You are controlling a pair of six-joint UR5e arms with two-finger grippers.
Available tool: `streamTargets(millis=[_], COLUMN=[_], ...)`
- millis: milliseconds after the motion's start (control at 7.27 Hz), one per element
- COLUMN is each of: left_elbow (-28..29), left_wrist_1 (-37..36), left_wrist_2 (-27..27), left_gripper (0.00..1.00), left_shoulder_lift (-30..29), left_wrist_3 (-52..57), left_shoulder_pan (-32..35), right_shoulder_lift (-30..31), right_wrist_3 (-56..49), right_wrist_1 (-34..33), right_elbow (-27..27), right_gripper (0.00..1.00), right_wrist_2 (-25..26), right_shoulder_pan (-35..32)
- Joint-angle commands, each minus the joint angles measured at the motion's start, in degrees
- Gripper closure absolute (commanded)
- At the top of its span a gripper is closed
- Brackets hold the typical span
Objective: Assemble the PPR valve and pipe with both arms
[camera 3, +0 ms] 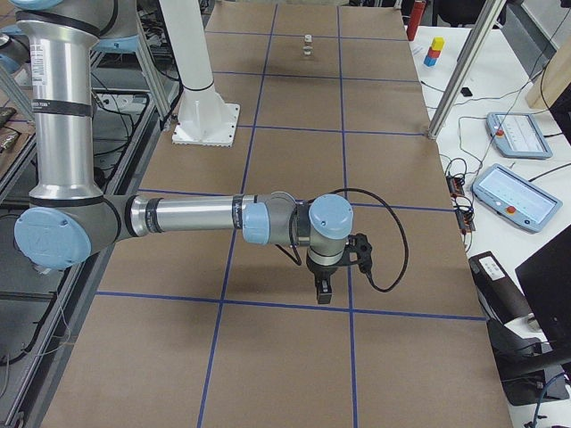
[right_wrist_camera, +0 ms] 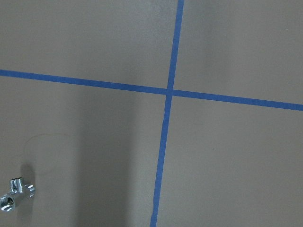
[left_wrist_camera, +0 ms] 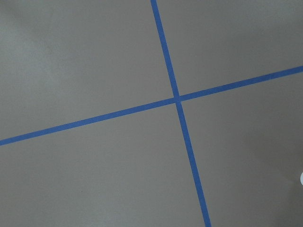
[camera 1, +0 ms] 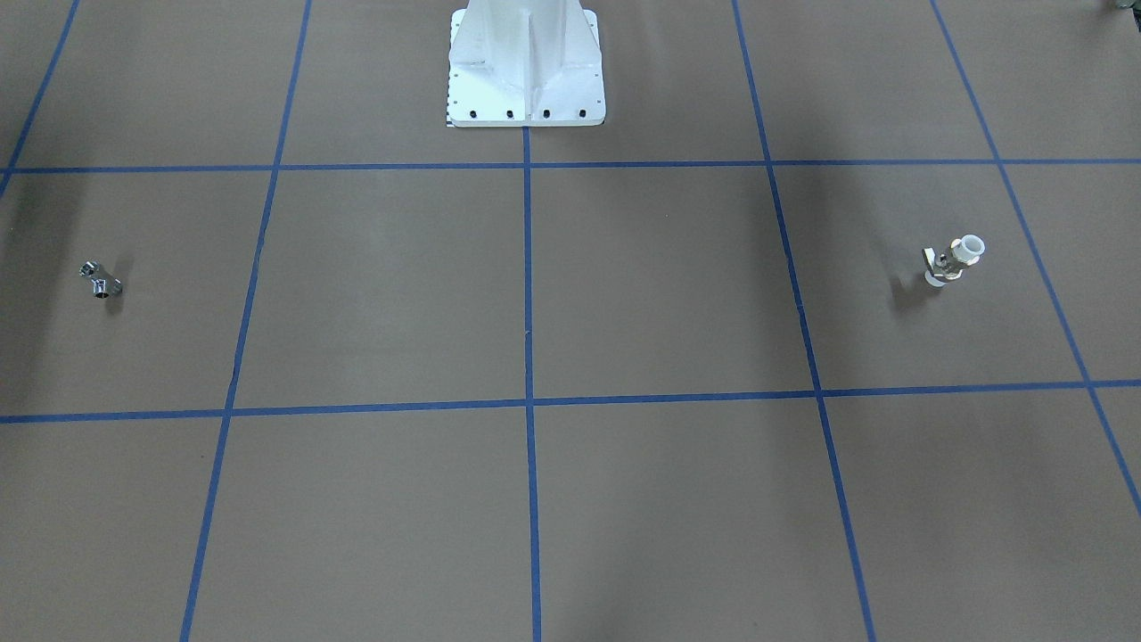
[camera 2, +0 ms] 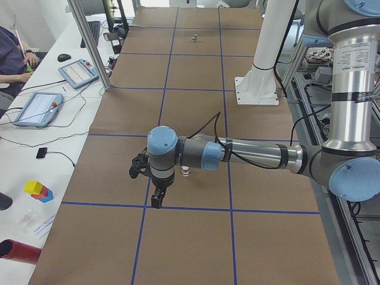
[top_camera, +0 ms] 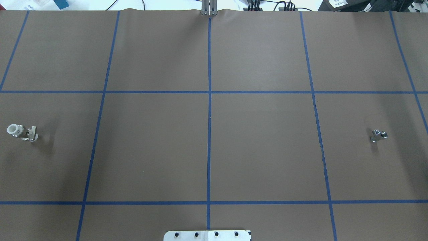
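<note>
As both parts lie on the brown paper-covered desk [top_camera: 150, 144], neither is held.
White plastic PPR valve [top_camera: 21, 132] far left, chrome branched pipe [top_camera: 378, 135] far right; left hand [camera 2: 157, 200] and right hand [camera 3: 322, 290] are empty above the desk, but whether open or closed cannot be told.

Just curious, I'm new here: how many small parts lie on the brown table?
2: the PPR valve toward the robot's left end, the pipe toward its right end. No others show.

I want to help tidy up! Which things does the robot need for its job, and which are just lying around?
For the job:
PPR valve
pipe
left arm
right arm

Just lying about, on the side bench:
coloured blocks
red tube
tablets
</note>
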State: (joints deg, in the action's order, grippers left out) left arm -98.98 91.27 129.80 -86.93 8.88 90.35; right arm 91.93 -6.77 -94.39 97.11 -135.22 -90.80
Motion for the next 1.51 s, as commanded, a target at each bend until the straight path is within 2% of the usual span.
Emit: streamTargets(millis=[0,550,963,1101,1238,1376], left_elbow=[-0.07,-0.16,-1.03,-2.51,-3.66,-6.54], left_wrist_1=[0.05,0.48,1.62,1.54,1.63,1.80], left_wrist_2=[0.02,0.10,2.03,4.82,5.55,5.73], left_gripper=[0.00,0.00,0.00,0.00,0.00,0.00], left_shoulder_lift=[0.00,0.18,0.27,-0.08,-1.39,-2.01], left_wrist_3=[0.00,0.53,-0.09,-0.70,-7.23,-19.39], left_shoulder_pan=[0.00,0.09,-0.61,-2.62,-4.98,-10.75], right_shoulder_lift=[0.00,0.09,0.09,0.09,0.09,0.26], right_wrist_3=[0.09,0.44,0.44,0.44,0.36,0.36], right_wrist_1=[0.26,0.79,0.88,0.88,0.97,1.58], right_elbow=[0.27,0.36,0.97,1.15,1.32,1.32], right_gripper=[0.01,0.01,0.01,0.01,0.01,0.01], right_wrist_2=[-0.04,-0.13,-0.22,-0.22,-0.22,-0.22], right_shoulder_pan=[0.01,0.10,0.10,0.10,0.10,0.10])
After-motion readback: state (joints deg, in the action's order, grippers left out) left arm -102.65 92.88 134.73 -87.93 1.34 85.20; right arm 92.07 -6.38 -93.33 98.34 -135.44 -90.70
